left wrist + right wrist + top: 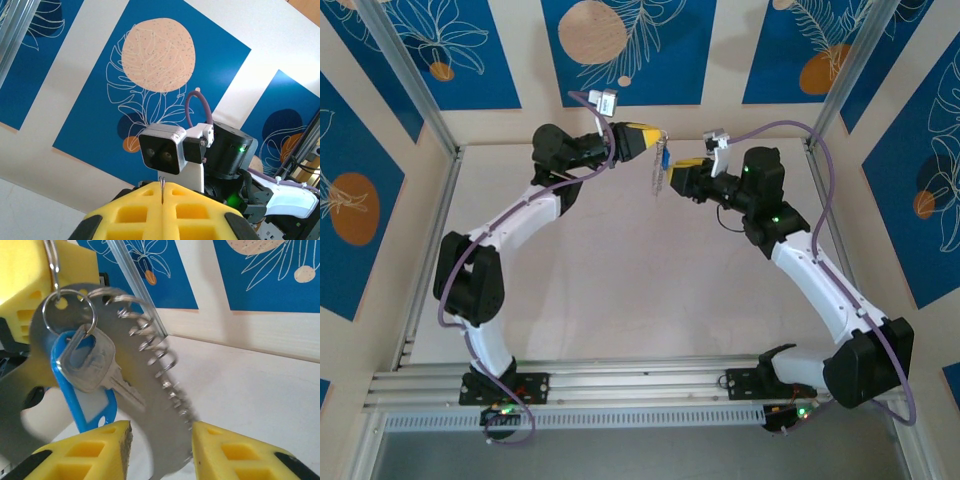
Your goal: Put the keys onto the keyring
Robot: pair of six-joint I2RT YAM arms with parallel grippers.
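The keyring (150, 405) is a flat grey piece with a row of wire teeth along one edge, blurred as it hangs. A small split ring (47, 307) passes through its hole and carries the keys (95, 362), one silver key beside a blue plastic tag (75, 405). My left gripper (161, 186) is shut on a thin wire loop at the keyring's top, above the table. My right gripper (162, 432) is open, with a yellow finger on each side of the keyring's lower part. From above, the left gripper (655, 138) and right gripper (672, 172) meet at the hanging keys (664, 158).
The pale table (620, 290) lies below both arms, fenced by aluminium rails (420, 270) and blue patterned walls. The right arm's wrist camera (162, 150) stands close in front of the left gripper.
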